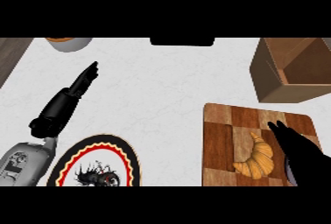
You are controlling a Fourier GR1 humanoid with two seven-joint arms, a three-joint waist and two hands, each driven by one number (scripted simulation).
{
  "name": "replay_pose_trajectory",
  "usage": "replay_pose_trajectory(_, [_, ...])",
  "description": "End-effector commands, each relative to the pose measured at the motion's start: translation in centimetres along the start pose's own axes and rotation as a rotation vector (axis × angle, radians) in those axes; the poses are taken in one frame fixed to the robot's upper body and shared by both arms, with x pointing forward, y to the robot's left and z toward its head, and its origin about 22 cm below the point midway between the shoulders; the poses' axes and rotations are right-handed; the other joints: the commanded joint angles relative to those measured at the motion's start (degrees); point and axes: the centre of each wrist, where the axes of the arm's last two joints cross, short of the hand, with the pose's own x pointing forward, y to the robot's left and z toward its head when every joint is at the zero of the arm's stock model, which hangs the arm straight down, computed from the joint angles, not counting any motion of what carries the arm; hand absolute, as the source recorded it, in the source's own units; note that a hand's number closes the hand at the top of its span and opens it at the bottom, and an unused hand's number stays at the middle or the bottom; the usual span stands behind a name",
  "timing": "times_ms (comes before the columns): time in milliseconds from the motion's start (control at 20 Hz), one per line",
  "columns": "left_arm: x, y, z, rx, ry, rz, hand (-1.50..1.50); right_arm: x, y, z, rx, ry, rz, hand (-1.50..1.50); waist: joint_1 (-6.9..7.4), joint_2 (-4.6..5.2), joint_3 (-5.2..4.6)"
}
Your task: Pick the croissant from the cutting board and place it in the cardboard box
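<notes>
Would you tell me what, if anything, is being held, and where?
Nothing is held: right robot hand open beside the croissant, left robot hand open too.

Golden croissant (258,158) on brown chequered cutting board (220,131)

Cutting board (223,131): near edge cut off at the view's bottom, right part hidden under the right robot hand (301,151). Beyond the board, the cardboard box (284,83) runs past the right edge. Left of the board, the plate (126,153) loses its lower part. Far beyond the board, a bowl (70,42) and a dark object (181,41) are cropped.
</notes>
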Motion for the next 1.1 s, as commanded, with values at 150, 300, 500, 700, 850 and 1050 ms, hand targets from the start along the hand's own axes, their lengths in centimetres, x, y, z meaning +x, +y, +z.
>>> replay_pose_trajectory(150, [-0.7,-0.5,0.2,0.022,0.0,0.004,0.0,2.4,1.4,-2.0,-0.006,0.208,0.113,-1.5,-0.53,-0.08,0.02])
replay_pose_trajectory(300, [0.8,0.6,0.0,0.017,-0.002,-0.006,0.0,2.7,2.9,-2.9,-0.019,0.22,0.108,-1.5,-0.81,-0.27,0.13])
replay_pose_trajectory(500, [-0.2,-0.8,2.2,0.005,0.009,0.006,0.0,2.5,3.2,-3.0,0.004,0.228,0.129,-1.5,-0.97,-0.37,0.14])
replay_pose_trajectory(700, [-0.2,-0.3,1.3,0.019,0.014,-0.002,0.0,2.9,4.2,-4.8,0.028,0.256,0.157,-1.5,-1.02,-0.2,0.12])
replay_pose_trajectory(850, [0.0,0.8,0.7,0.013,0.013,-0.001,0.0,3.1,4.4,-5.7,0.026,0.273,0.172,-1.5,-1.13,-0.14,0.12])
replay_pose_trajectory(1050, [-0.3,1.1,1.8,0.019,0.018,-0.009,0.0,2.7,6.7,-5.1,0.041,0.279,0.172,-1.5,-1.46,-0.31,0.16])
